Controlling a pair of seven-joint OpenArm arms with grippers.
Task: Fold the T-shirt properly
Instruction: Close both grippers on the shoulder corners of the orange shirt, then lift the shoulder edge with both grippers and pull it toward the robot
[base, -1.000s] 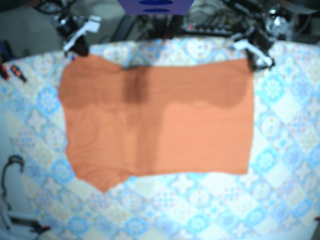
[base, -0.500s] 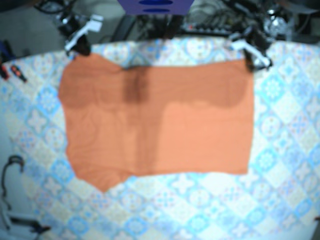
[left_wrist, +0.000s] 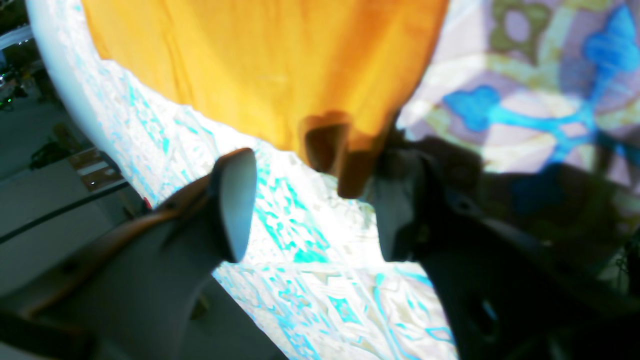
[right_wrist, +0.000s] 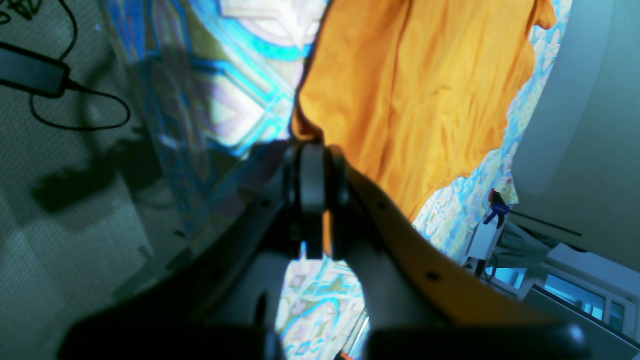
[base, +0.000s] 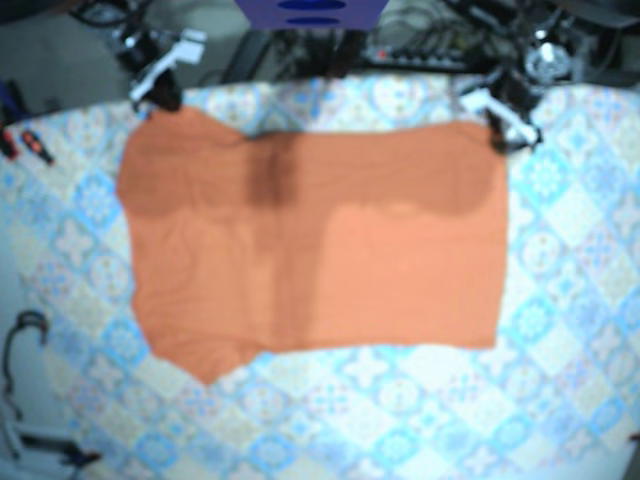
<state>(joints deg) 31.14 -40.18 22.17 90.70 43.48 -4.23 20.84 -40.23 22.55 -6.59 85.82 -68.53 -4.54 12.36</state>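
1. In the last second the left tool (base: 497, 112) has been shifted slightly along the table's robot-side edge. The right tool (base: 160, 88) has not been moved, and the T-shirt (base: 310, 240) outline is unchanged.
2. Left tool: the jaws are held wide apart. A curled-up shirt corner (left_wrist: 330, 145) sits between them and touches the dark finger (left_wrist: 400, 220), but it is not clamped.
3. Right tool (right_wrist: 312, 147): the jaws are closed together at the other robot-side shirt corner, and fabric appears to be pinched at the tips.
4. Judgement: only one corner is secured. A two-corner lift is not likely to be started until the left jaws are closed on their corner, and the fold itself is not yet begun.
5. The T-shirt is spread flat over the middle of the table (base: 570, 300). Its long edge lies along the robot-side edge, and one sleeve points toward the opposite edge. Darker bands are shadows.
6. Surface: a blue-and-cream tiled tablecloth (base: 400, 400) is laid over a white rounded rim (left_wrist: 55, 85). It looks flat.
7. Room: red-handled hand tools (base: 28, 145) are seen at one side edge. Cabling (base: 430, 45) is seen beyond the robot-side edge, and an adapter (right_wrist: 30, 70) lies on the floor.
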